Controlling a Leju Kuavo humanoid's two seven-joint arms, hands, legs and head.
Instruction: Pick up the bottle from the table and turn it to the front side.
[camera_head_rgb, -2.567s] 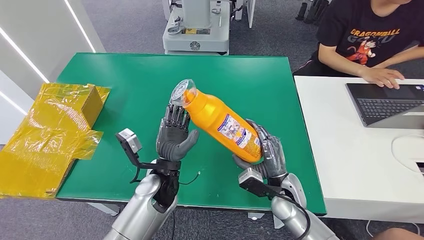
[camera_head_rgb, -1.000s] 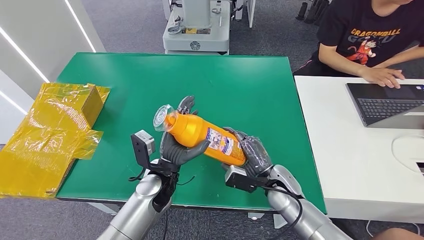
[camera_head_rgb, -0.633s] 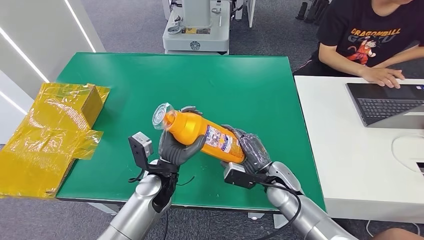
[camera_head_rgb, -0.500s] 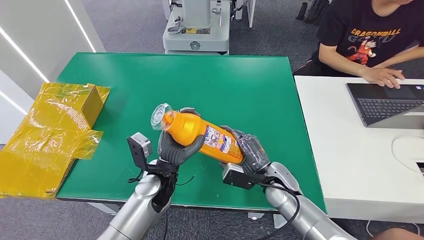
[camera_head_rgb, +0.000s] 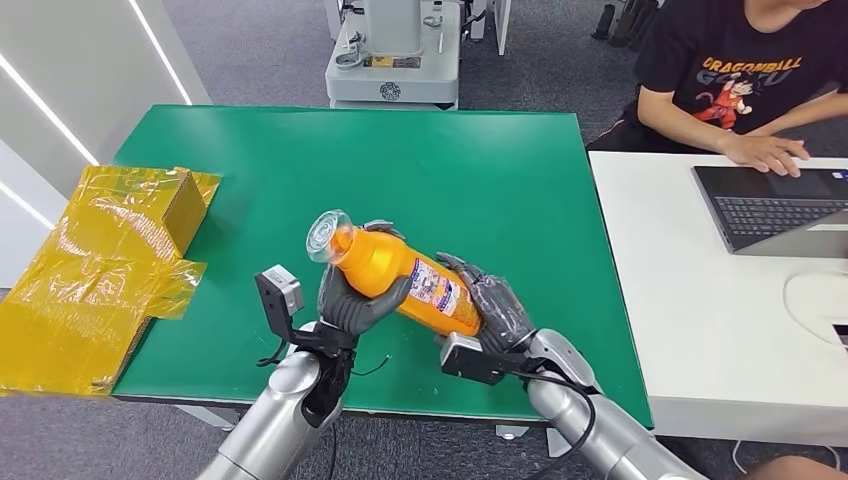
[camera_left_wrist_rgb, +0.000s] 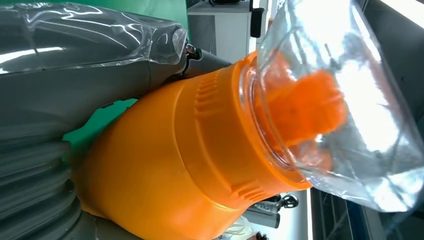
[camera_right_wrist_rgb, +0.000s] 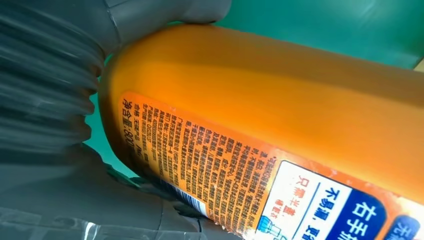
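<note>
The orange bottle (camera_head_rgb: 400, 278) is held clear of the green table (camera_head_rgb: 500, 170), its long axis running tilted from the clear cap (camera_head_rgb: 325, 235), up and toward the robot's left, down to the base at its right. The shoulder just below the cap is gripped by the left hand (camera_head_rgb: 355, 300), while the base end is cupped by the right hand (camera_head_rgb: 495, 310), fingers opening from the labelled body. Any turn toward the front side is judged to be a roll about that axis, with both hands equally near.
</note>
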